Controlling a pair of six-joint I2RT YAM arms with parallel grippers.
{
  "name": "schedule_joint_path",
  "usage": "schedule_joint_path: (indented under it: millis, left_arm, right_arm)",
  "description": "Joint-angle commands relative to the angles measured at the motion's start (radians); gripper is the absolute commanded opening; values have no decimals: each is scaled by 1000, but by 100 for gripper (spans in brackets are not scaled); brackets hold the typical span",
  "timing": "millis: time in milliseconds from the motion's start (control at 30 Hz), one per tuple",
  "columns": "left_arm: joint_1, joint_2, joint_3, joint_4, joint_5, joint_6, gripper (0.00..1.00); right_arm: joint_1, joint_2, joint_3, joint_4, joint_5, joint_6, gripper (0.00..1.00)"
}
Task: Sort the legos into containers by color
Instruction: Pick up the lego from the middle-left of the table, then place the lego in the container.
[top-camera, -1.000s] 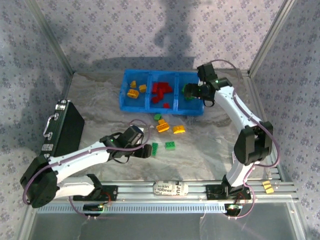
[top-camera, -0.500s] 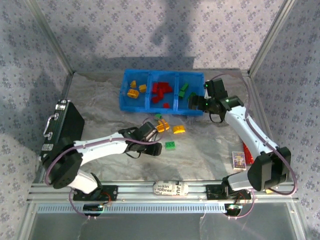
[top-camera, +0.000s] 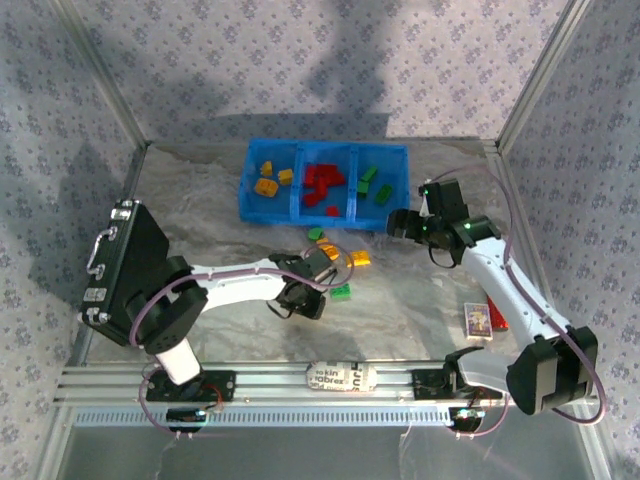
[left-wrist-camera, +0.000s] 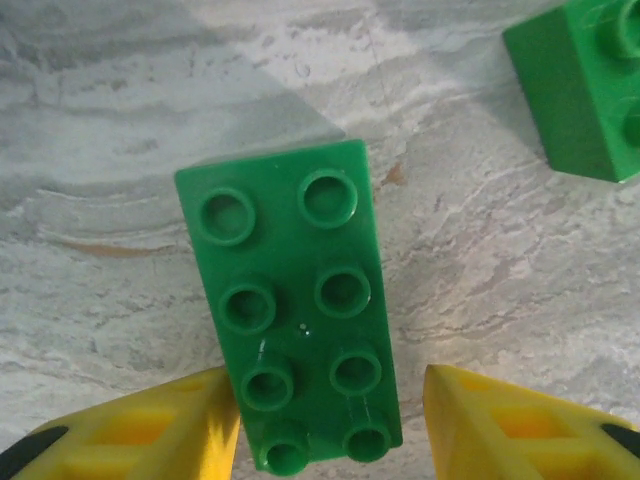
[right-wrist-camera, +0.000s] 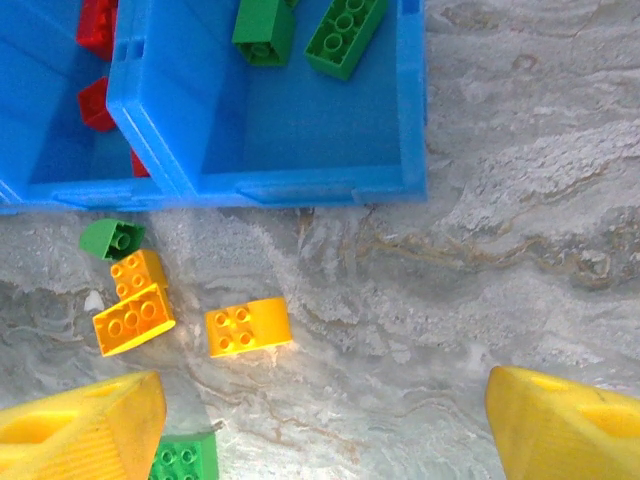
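Note:
The blue bin (top-camera: 296, 186) holds yellow-orange legos (top-camera: 265, 179) in its left compartment, red ones (top-camera: 320, 184) in the middle and green ones (top-camera: 374, 184) on the right. My left gripper (top-camera: 305, 300) is low over the table and open. Its yellow fingers (left-wrist-camera: 150, 430) straddle a long green lego (left-wrist-camera: 295, 310), with a gap on the right side. A second green lego (left-wrist-camera: 590, 85) lies just beyond it. My right gripper (top-camera: 400, 222) hangs open and empty by the bin's near right corner. Below it lie a small green lego (right-wrist-camera: 112, 238), orange legos (right-wrist-camera: 135, 305) and a yellow one (right-wrist-camera: 250, 325).
A black hard case (top-camera: 130, 260) stands at the left edge. A small printed box (top-camera: 480, 318) and a red object (top-camera: 497, 316) lie at the right, close to the right arm. The metal rail (top-camera: 250, 378) with its label runs along the near edge.
My right gripper has drawn back from over the green compartment toward the near right. The left gripper has slid right over the long green lego.

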Motion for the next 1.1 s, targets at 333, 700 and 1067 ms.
schedule_joint_path:
  millis: [333,700,1067]
  left_arm:
    - [-13,-161,-40,68,-85,68,31]
    - [-80,-362,-154,219,-168,138,32]
    - [-137,-434,-198,317,-234,174,33]
  right_arm:
    - [5,-61,-119,17,-216,-39,87]
    - [38,41,-142,147,-631,24,84]
    - [208,156,-83,192,-615,56,71]
